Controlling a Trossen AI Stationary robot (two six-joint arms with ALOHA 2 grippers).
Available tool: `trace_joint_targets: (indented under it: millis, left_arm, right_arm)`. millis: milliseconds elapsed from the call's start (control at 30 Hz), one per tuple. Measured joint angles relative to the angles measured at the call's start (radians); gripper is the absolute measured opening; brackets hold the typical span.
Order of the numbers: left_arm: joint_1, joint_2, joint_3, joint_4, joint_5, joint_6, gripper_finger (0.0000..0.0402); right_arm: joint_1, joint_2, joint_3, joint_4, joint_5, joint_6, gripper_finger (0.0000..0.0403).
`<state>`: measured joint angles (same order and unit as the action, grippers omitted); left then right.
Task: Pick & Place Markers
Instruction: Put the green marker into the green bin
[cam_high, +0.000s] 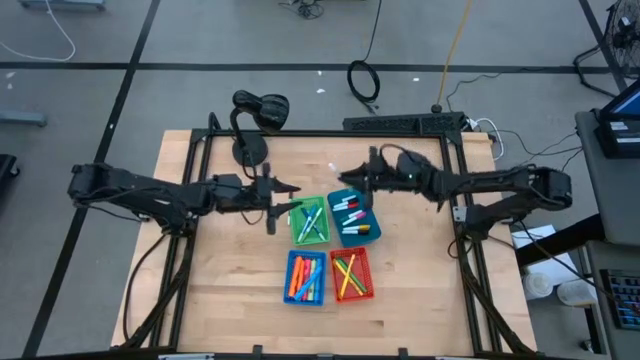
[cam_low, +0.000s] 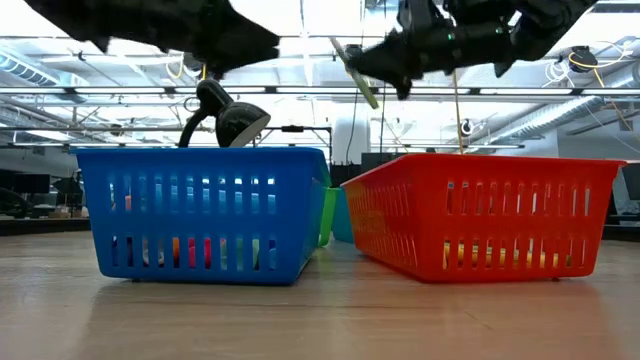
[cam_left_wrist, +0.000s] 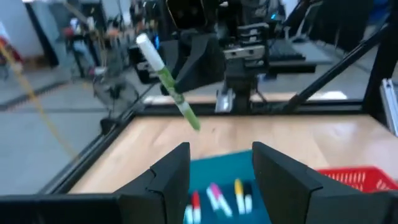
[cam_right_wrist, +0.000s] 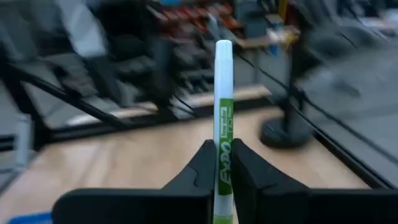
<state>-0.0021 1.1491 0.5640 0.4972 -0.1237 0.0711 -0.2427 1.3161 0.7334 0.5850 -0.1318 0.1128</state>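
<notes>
"EXPO", "low odor" on green-labelled marker (cam_right_wrist: 223, 140)

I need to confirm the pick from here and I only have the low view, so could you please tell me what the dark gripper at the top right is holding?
Observer: The right gripper is shut on a green marker with a white end, seen plainly in the right wrist view.
Operator: Thank you. Where does it hang over the table?
Observer: From above, it is held just behind the teal bin, near its back left corner.
Operator: And the other arm?
Observer: The left gripper sits at the green bin's left back corner, fingers apart, with nothing between them.
Operator: What lies in the teal bin?
Observer: Several white markers with coloured caps.
</notes>
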Motion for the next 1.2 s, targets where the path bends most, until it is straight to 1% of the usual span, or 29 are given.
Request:
trace_joint_targets:
  millis: [100, 233, 367, 500, 667, 833, 1000, 1200]
  left_arm:
    - [0.0, 0.106, 0.0, 0.169, 0.039, 0.023, 0.0177]
    - [0.003, 0.224, 0.0, 0.379, 0.046, 0.025, 0.0177]
    - [0.004, 0.289, 0.006, 0.507, 0.072, 0.011, 0.0177]
    - [0.008, 0.309, 0.029, 0.496, 0.079, -0.028, 0.0177]
    - [0.008, 0.319, 0.034, 0.486, 0.153, -0.057, 0.0177]
    - [0.009, 0.318, 0.034, 0.501, 0.149, -0.1, 0.0177]
    - [0.008, 0.318, 0.039, 0.499, 0.15, -0.101, 0.0177]
    - [0.009, 0.318, 0.039, 0.5, 0.122, -0.099, 0.0177]
  right_arm:
    - [0.067, 0.057, 0.0, 0.131, 0.006, -0.011, 0.0014]
    - [0.13, 0.119, 0.0, 0.25, 0.007, -0.035, 0.0014]
    - [0.164, 0.157, 0.001, 0.286, 0.062, -0.05, 0.0014]
    - [0.176, 0.178, 0.002, 0.307, 0.082, -0.061, 0.0014]
    - [0.175, 0.177, 0.008, 0.343, 0.084, -0.073, 0.0014]
    - [0.184, 0.177, 0.028, 0.376, 0.08, -0.073, 0.0014]
    - [0.204, 0.193, 0.055, 0.373, 0.082, -0.076, 0.0014]
    - [0.239, 0.192, 0.064, 0.38, 0.084, -0.108, 0.0014]
